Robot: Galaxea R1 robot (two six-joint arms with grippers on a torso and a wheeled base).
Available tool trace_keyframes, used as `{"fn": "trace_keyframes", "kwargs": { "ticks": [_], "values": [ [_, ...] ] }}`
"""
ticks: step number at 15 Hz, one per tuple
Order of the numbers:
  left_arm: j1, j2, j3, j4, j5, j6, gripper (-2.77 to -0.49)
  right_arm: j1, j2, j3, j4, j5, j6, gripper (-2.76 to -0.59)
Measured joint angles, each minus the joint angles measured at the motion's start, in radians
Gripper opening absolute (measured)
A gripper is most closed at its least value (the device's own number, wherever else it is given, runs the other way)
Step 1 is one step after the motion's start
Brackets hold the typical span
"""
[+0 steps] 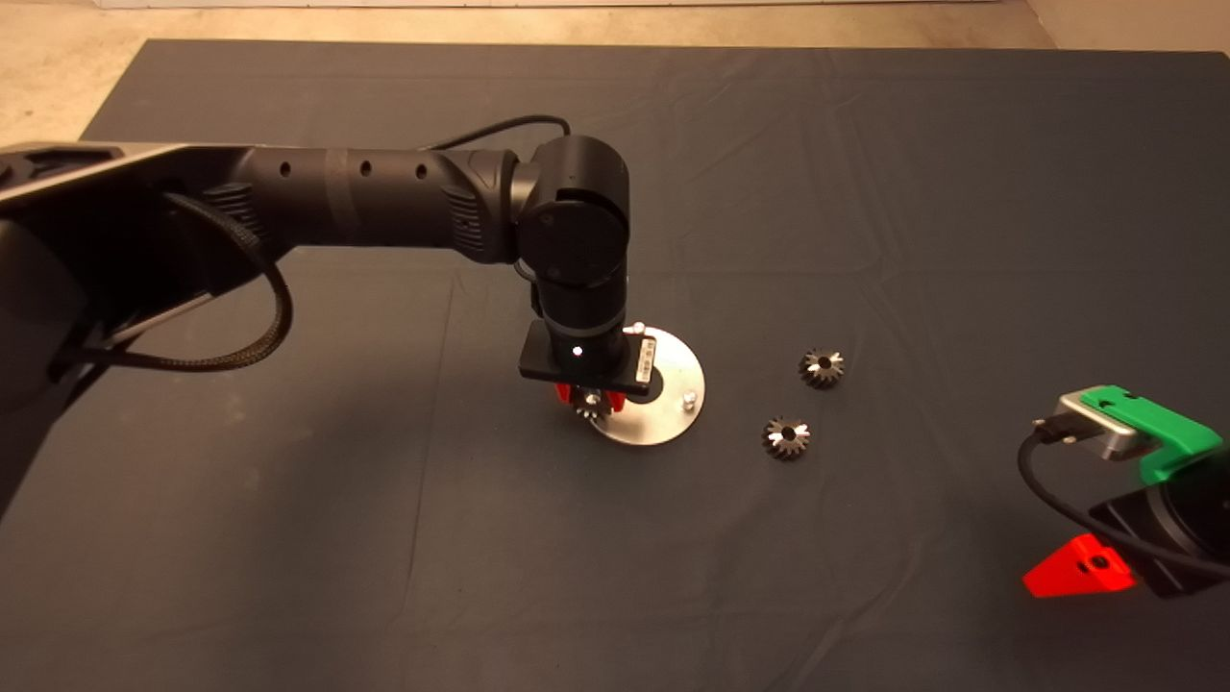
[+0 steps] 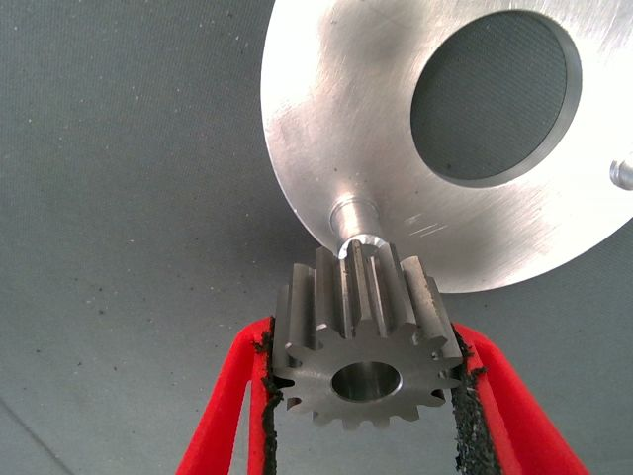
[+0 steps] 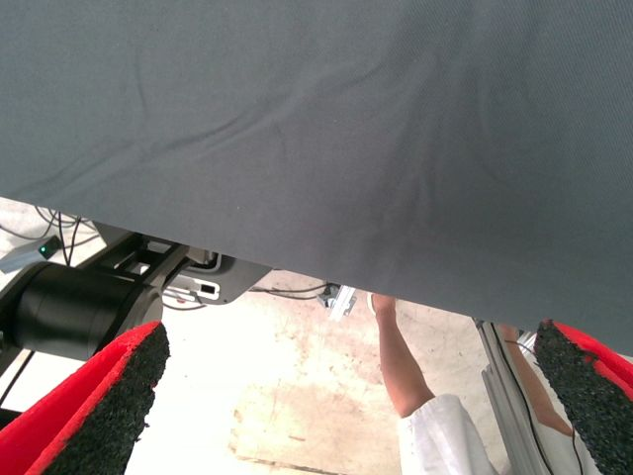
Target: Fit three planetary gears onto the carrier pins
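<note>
Carrier pins stand on the round plate (image 1: 673, 408) at the middle of your mat (image 1: 865, 192), and your left arm (image 1: 365, 197) reaches in over it from the left edge of the head view, its wrist covering the plate's left half. Going down in size, your left gripper (image 1: 590, 398) hangs at the plate's near-left edge with its 2 red fingers closed on 1 gear, the held gear (image 2: 364, 351). From above you see only a few teeth of it under the wrist block. The left wrist view gives you what the head view hides: the gear is pinched by its toothed flanks between the black pads, its bore open and facing the camera, and it sits just beside the near pin (image 2: 354, 216), whose silver tip shows right at the gear's far teeth. Whether they touch, you cannot tell. The same view shows the plate's central hole (image 2: 495, 97) and a second pin (image 2: 621, 173) at the picture edge.

Your right gripper (image 1: 1081, 567) waits at the lower right of the head view; its wrist view shows the pads wide apart, with the mat's edge, bare floor and a person's leg (image 3: 401, 361) beyond.

2 loose gears lie right of the plate, well clear of it: the far gear (image 1: 822, 367) and the near gear (image 1: 786, 437). In the head view, the second pin (image 1: 689, 396) stands uncovered near the plate's right rim, and open mat lies on every side.
</note>
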Motion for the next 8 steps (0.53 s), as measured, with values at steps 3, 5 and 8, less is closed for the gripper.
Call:
{"fn": "trace_keyframes", "kwargs": {
  "ticks": [3,5,8],
  "values": [
    [0.000,0.000,-0.007,0.000,0.000,0.001,-2.41,0.000,0.000,0.000,0.000,0.000,0.000,-0.61],
    [0.000,0.000,-0.010,0.000,0.000,0.001,-2.41,0.000,0.000,0.000,0.000,0.000,0.000,-0.61],
    [0.000,0.000,-0.021,0.000,0.000,0.001,-2.41,-0.002,0.000,0.000,0.000,0.000,0.000,-0.61]
  ]
}}
